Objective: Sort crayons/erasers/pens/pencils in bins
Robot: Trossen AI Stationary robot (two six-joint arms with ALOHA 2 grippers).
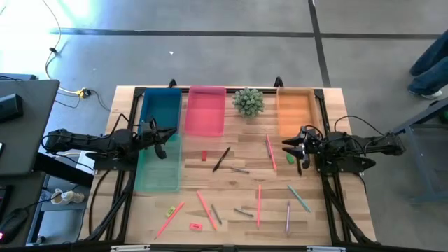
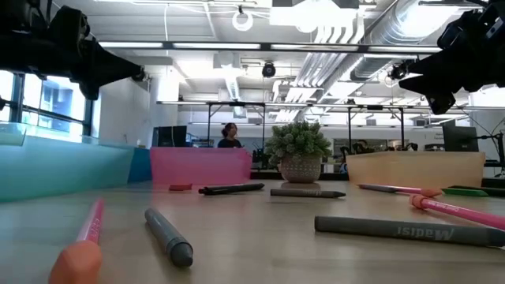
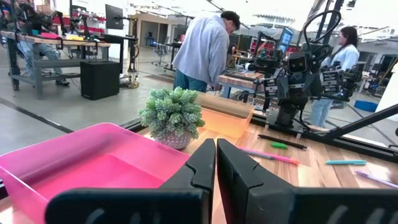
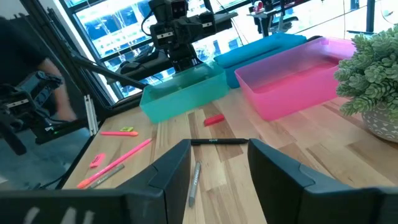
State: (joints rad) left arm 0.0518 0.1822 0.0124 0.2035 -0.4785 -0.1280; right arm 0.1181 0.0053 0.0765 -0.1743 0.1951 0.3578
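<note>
Four bins sit on the wooden table: blue (image 1: 161, 108), pink (image 1: 206, 110) and orange (image 1: 295, 112) along the far edge, teal (image 1: 158, 164) at the left. Salmon pencils (image 1: 270, 152) (image 1: 259, 205), a purple pencil (image 1: 288, 216), a black pen (image 1: 221, 159), grey sticks (image 1: 240, 170) and small erasers, red (image 1: 204, 155), green (image 1: 290, 159) and yellow (image 1: 170, 210), lie loose on the wood. My left gripper (image 1: 166, 134) (image 3: 216, 163) hovers shut above where the blue and teal bins meet. My right gripper (image 1: 285, 147) (image 4: 219, 163) hovers open beside the green eraser, holding nothing.
A spiky green plant (image 1: 248, 100) in a pot stands between the pink and orange bins. Black frame rails (image 1: 329, 196) run along the table's sides. People (image 3: 208, 50) stand in the room beyond the table. Bare wood lies between the scattered sticks at the middle.
</note>
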